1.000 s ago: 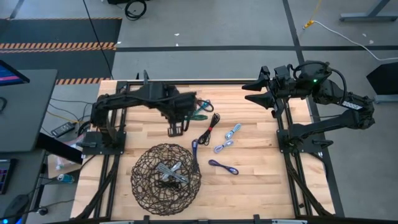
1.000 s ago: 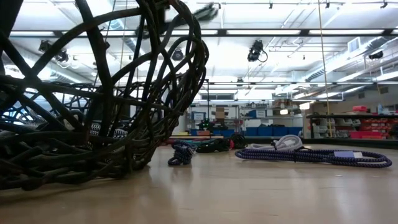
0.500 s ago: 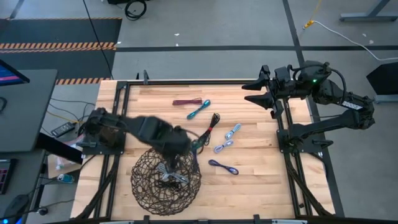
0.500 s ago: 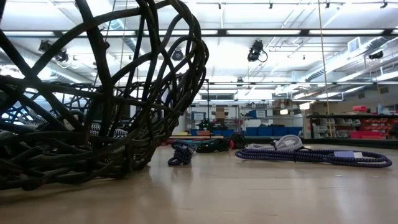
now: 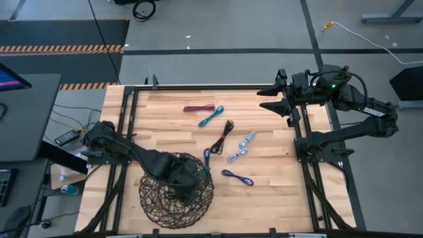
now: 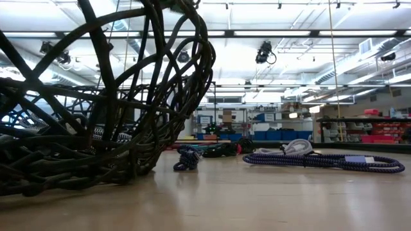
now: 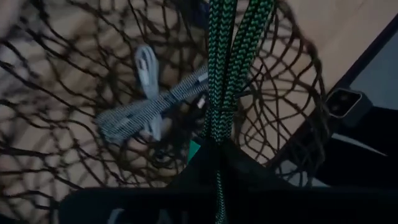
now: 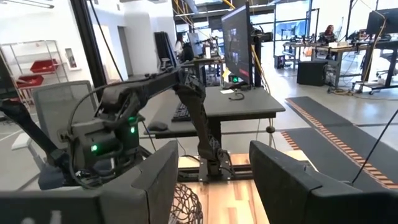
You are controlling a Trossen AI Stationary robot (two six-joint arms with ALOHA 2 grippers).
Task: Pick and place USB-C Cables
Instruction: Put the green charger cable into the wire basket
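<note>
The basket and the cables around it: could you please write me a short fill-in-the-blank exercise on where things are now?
1. The left gripper, over the basket, is shut on a ____ cable.
2. The right gripper, parked at the table's far right edge, is ____.
3. The grey cables lie ____ the basket.
4. The maroon cable lies on the table beside a ____ cable.

Missing words: green; open; inside; teal
</note>
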